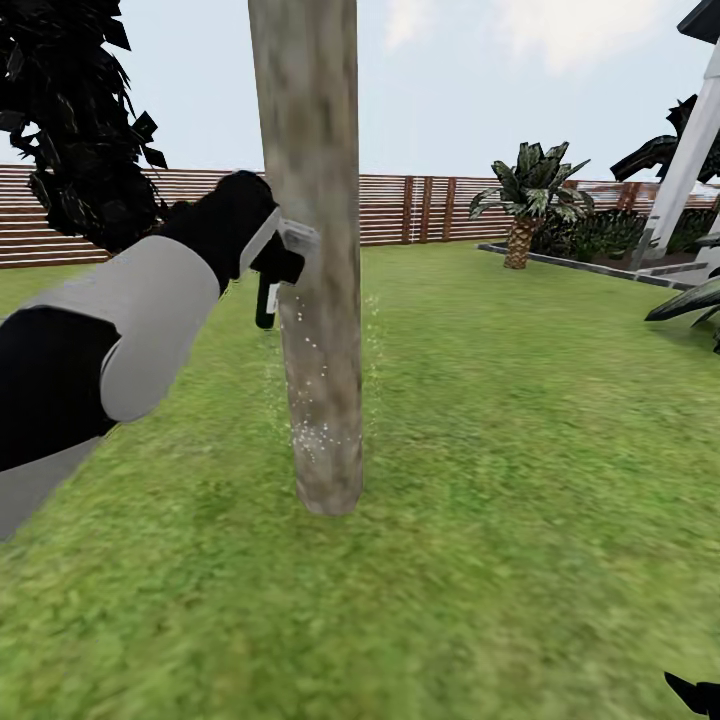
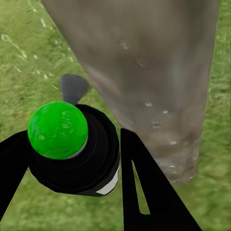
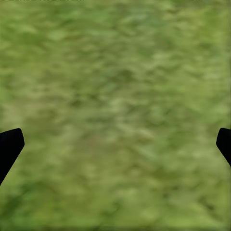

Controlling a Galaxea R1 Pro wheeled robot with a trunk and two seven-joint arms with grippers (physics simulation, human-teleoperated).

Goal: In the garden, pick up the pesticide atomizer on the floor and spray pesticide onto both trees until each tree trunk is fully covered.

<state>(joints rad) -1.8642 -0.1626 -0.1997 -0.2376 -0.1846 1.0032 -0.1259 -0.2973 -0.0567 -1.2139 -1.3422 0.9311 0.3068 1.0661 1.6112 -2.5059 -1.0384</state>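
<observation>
A mottled grey-brown tree trunk rises straight ahead of me out of the lawn. My left gripper is raised against the trunk's left side, shut on the pesticide atomizer. White spray specks dot the lower trunk. In the left wrist view the atomizer is a black body with a round green top, clamped between my black fingers, and the trunk stands close behind it. My right gripper hangs open over bare grass, with one dark tip at the head view's lower right corner.
A brown slatted fence borders the lawn behind. A short palm stands at the back right beside a raised grey edging and a white post. A dark narrow tree is at the left.
</observation>
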